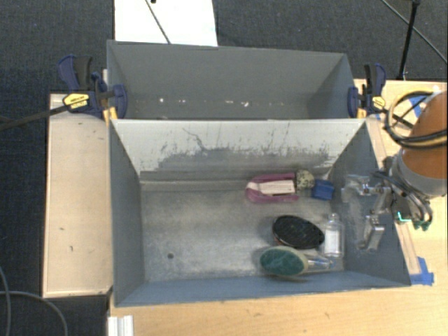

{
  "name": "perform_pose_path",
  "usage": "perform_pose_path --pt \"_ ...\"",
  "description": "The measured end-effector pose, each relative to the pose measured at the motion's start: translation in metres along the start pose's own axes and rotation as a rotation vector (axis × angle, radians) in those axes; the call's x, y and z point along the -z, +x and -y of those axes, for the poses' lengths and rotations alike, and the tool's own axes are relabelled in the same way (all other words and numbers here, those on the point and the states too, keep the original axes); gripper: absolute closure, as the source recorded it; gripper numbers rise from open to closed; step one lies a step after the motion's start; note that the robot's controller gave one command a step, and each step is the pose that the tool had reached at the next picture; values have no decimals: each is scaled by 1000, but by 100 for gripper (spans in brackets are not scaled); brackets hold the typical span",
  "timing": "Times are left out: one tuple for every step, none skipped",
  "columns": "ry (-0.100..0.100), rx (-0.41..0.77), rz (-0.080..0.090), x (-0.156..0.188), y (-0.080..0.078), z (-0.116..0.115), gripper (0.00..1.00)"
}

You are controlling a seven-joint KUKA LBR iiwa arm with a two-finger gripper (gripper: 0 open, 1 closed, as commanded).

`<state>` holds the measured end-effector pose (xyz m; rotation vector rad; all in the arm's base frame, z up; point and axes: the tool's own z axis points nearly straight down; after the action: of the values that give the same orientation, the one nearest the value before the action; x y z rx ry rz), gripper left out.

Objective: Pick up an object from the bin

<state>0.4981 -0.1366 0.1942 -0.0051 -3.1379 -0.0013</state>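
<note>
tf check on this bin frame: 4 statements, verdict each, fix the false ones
1. All the loose things lie in the right half of the bin. True.
2. The gripper has the blue block in it. False: the block lies on the floor by the back wall, and the gripper is over the right wall, apart from it.
3. The black oval thing lies next to the green oval thing. True.
4. The pink thing sits in the front left corner. False: it lies along the back wall, right of centre.
</note>
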Motion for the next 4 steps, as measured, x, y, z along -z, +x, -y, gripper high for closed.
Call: perform_pose_path --pt "-1 19 0 -116 2 -37 0" --pt "1 59 4 -123 -17 -95 0" --pt "1 60 5 -124 -16 -93 100" --pt "2 63 11 -123 -18 -93 0"
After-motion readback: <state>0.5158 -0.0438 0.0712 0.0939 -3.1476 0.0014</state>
